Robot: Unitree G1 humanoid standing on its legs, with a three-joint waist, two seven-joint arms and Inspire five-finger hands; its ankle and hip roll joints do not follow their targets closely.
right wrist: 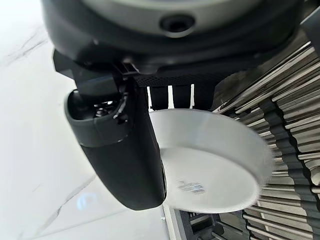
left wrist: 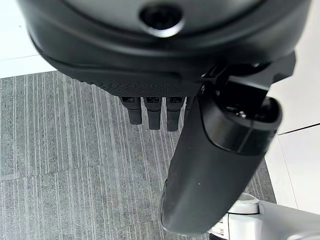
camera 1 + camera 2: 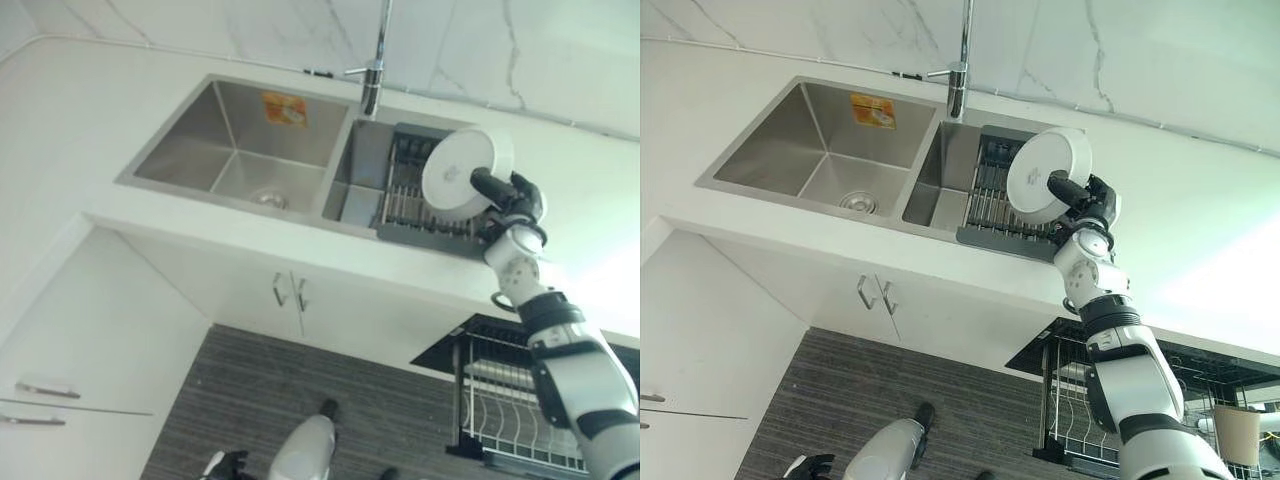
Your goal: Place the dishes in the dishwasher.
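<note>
white plate (image 3: 1045,176) is pinched in the right hand (image 3: 1090,205), raised on edge with its underside facing the camera; the thumb (image 1: 122,150) lies across the plate's base and the fingers (image 1: 182,96) close on its far face, so the grasp is firm on the plate. just beyond and below the hand sits a dark dish rack (image 3: 990,205) with metal wires, set in the smaller right-hand basin of a stainless double sink (image 3: 825,150), and the plate hangs over that rack, though whether its lower edge touches the wires cannot be told. past the plate, farther from the hand, a chrome faucet (image 3: 960,70) rises from the white countertop (image 3: 1200,240) between the two basins, and the larger basin carries an orange sticker (image 3: 872,110) on its back wall. below the right arm, near its elbow, a pulled-out dishwasher rack (image 3: 1080,410) of white wire stands open above the grey striped floor (image 3: 840,400). white cabinet doors (image 3: 880,300) with small handles sit under the sink. the left hand (image 2: 200,165) hangs low over the floor, well apart from the plate, fingers loosely extended and holding nothing.
</note>
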